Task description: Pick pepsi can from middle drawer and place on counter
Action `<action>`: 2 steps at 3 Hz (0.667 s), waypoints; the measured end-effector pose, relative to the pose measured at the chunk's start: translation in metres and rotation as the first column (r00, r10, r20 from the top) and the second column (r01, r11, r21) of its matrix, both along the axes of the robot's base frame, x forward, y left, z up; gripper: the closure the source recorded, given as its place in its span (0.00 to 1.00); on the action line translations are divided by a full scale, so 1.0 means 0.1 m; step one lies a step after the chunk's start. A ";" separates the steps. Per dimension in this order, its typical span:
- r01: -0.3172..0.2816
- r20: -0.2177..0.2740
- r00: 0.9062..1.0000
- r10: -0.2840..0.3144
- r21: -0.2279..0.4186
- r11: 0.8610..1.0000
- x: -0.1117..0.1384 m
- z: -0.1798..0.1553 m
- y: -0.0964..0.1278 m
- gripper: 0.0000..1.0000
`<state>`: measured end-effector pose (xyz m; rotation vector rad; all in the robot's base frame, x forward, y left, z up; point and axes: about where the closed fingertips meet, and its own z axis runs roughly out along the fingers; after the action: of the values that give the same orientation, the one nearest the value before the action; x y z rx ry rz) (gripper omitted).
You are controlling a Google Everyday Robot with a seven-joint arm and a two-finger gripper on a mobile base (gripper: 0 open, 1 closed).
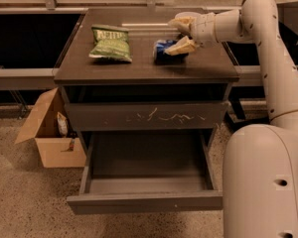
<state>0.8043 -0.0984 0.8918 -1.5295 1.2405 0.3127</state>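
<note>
- Camera view: the gripper [181,33] hangs over the right back part of the counter [139,67]. Its fingers [182,45] stand spread apart, and bare counter shows between them, so I judge it released.
- The pepsi can [162,50] lies on the counter just beside the nearer finger, on its left and a little toward the front. I cannot tell if the finger touches it.
- Step in hand: I judge this is the end of the placing. The can is already on top, and the middle drawer [146,182], well below the gripper, stands open.
- The next move calls for lifting the gripper straight up and away, without pushing the can, because a lying can may roll.
- Edges: the right edge of the counter is near the gripper. The front edge is near the can.
- Open room: the green chip bag [110,43] lies well to the left of the gripper, with bare surface between it and the can.
</note>
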 end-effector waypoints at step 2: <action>0.013 -0.001 1.000 -0.013 0.001 1.000 0.02 0.02 -0.04 0.00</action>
<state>0.8065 -0.1024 0.8939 -1.5202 1.2500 0.3053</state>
